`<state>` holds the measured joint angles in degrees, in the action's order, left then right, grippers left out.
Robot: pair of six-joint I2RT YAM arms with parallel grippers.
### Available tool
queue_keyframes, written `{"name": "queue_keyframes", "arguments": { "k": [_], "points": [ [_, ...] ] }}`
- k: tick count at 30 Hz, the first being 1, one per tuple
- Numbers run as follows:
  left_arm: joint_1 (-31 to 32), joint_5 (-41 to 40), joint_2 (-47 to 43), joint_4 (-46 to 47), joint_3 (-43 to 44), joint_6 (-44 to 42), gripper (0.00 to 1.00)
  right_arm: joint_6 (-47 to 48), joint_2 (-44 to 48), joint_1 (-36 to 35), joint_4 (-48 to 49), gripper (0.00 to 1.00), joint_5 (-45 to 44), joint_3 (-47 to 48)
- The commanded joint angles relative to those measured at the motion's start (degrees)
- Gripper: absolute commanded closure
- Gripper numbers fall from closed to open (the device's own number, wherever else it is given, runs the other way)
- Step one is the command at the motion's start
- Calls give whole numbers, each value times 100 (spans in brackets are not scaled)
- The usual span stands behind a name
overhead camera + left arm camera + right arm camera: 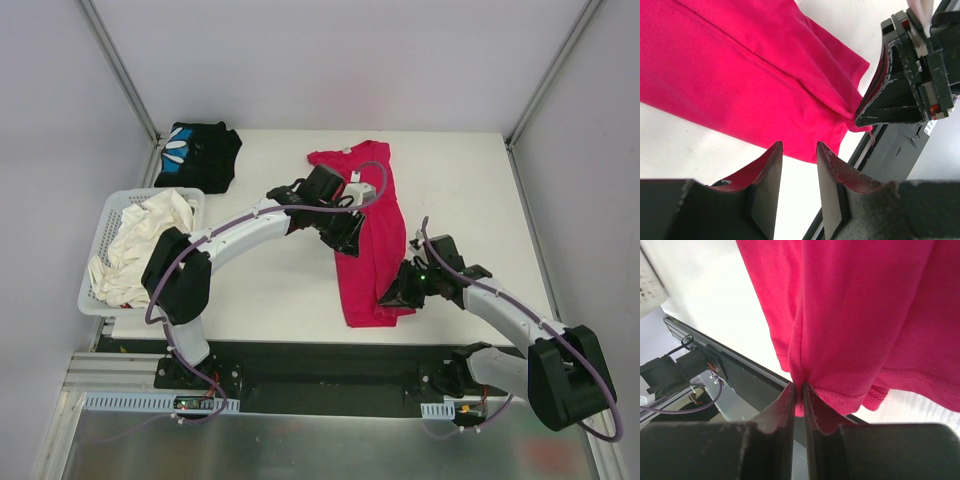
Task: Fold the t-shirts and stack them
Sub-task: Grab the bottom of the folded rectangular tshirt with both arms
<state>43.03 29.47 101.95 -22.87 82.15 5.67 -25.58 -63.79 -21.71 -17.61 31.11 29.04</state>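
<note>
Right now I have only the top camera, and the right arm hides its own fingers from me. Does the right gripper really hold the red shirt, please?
Observer: Yes. In the right wrist view the right gripper is pinched on a hem corner of the magenta shirt.
Operator: Thank you. Does the left one hold cloth also?
Observer: No. In the left wrist view the left gripper has its jaws apart, and low in the gap I see only the white table.
Operator: How does the cloth look at the pinched corner?
Observer: It gathers into folds that run down to the closed jaws.
</note>
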Motion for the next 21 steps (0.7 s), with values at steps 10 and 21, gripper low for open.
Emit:
{"name": "queue_keyframes", "arguments": {
  "k": [10, 21],
  "points": [
    [-66, 76, 0, 99, 188, 92, 67, -377, -678, -614, 714, 85, -123, 322],
    [-57, 102, -26, 99, 170, 101, 67, -386, -1575, -922, 1172, 75, -264, 348]
  ]
}}
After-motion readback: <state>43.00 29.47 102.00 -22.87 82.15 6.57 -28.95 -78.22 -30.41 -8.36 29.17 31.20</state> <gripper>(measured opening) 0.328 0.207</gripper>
